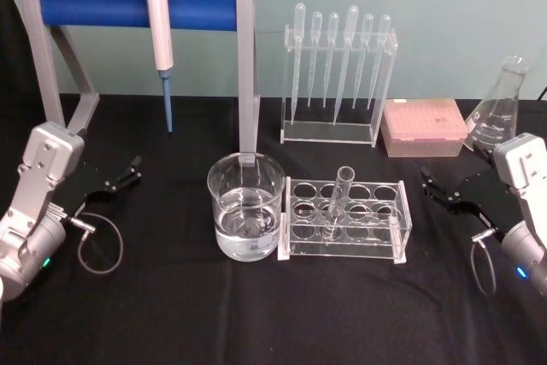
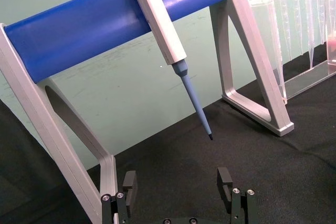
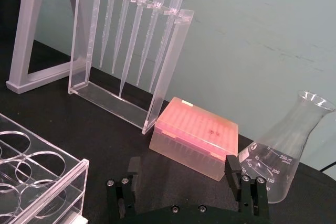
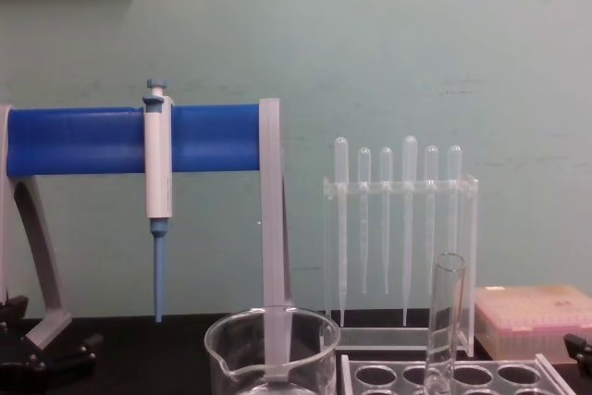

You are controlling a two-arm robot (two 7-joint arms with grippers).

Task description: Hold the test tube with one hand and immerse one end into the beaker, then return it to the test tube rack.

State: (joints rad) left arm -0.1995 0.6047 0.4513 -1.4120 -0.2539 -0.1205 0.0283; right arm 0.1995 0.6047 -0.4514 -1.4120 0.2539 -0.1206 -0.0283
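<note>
A clear glass test tube (image 1: 339, 201) stands slightly tilted in a middle hole of a clear test tube rack (image 1: 385, 250) on a black table (image 1: 256, 314). A beaker (image 1: 246, 207) holding clear liquid sits just beside the rack, on the robot's left. The left gripper (image 1: 124, 174) and right gripper (image 1: 444, 190) rest low at either side, well apart from the tube, each with jaws apart and empty. The tube looks light, rigid, smooth and breakable. It is probably best gripped gently on its bare upper part, above the rack and just under the rim, since glass may slip. Readable writing: an Erlenmeyer flask (image 3: 283, 156) at far right shows "250 ml", "200" and "150".
</note>
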